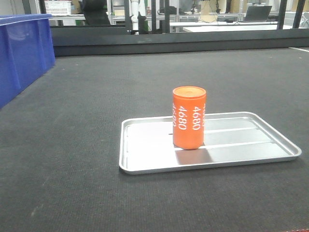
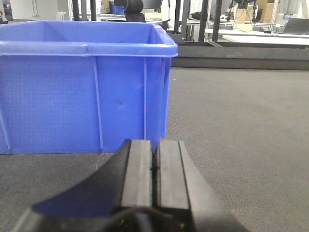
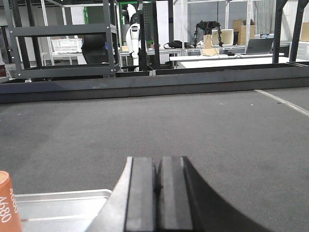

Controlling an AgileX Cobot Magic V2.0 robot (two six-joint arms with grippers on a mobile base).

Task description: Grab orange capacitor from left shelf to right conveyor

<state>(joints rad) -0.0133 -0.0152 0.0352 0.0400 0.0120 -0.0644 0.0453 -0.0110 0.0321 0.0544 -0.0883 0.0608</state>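
The orange capacitor (image 1: 189, 117) stands upright on a shallow silver tray (image 1: 145, 159) that lies on the dark conveyor belt (image 1: 96, 96). White "4680" numerals run down its side. In the right wrist view only a sliver of the capacitor (image 3: 8, 203) shows at the lower left edge, on the tray (image 3: 63, 203). My right gripper (image 3: 158, 162) is shut with nothing in it, low over the belt (image 3: 169, 121) to the capacitor's right. My left gripper (image 2: 154, 145) is shut and empty, over the belt (image 2: 241, 121). The left shelf is out of view.
A large blue plastic bin (image 1: 21, 53) stands on the belt at the far left. In the left wrist view the bin (image 2: 82, 92) fills the space just ahead of the fingers. A raised dark edge (image 1: 183, 43) bounds the belt at the back.
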